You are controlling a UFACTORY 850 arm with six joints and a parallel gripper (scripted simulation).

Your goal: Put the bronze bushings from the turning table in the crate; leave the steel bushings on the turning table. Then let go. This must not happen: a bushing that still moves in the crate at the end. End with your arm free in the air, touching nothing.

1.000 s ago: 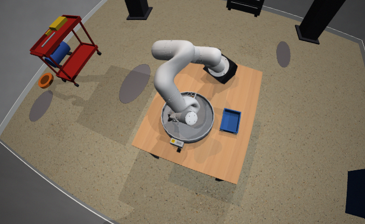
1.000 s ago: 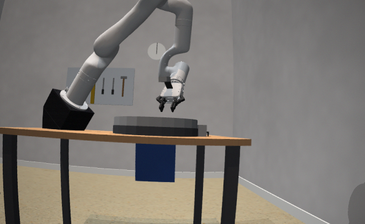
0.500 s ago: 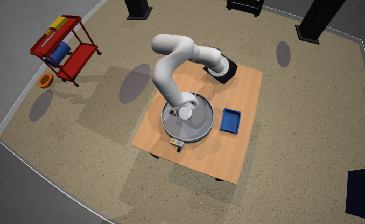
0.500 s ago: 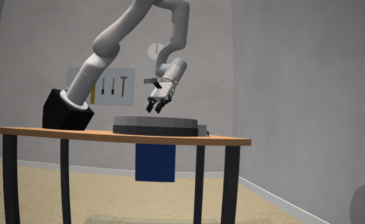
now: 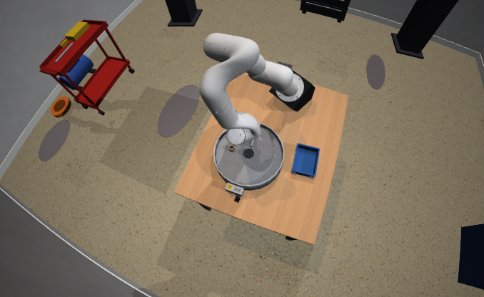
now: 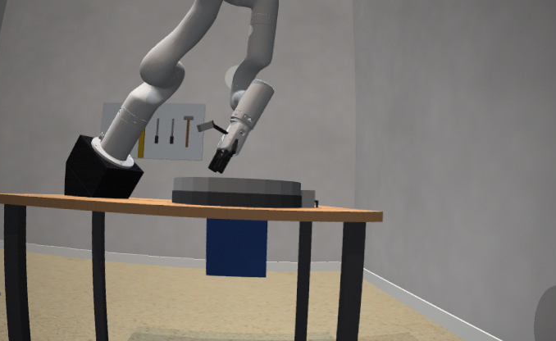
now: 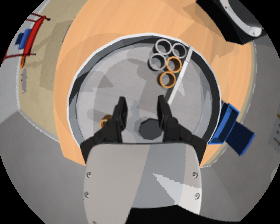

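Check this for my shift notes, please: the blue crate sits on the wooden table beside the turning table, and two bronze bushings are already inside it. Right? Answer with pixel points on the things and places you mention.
Not quite: the blue crate [image 5: 315,160] has no bushings inside, as the top view shows. The rest stands.

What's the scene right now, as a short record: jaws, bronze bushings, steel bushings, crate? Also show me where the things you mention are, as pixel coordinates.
jaws: open, nothing between them, above the turning table [image 5: 248,185] [image 6: 235,186] [image 7: 98,100]
bronze bushings: three seen on the turning table; two [image 7: 174,65] beside the steel ones, one [image 5: 231,148] [image 7: 105,121] apart
steel bushings: three [image 7: 157,62], grouped near the rim
crate: blue [image 5: 305,160] [image 7: 226,122], no bushing visible inside
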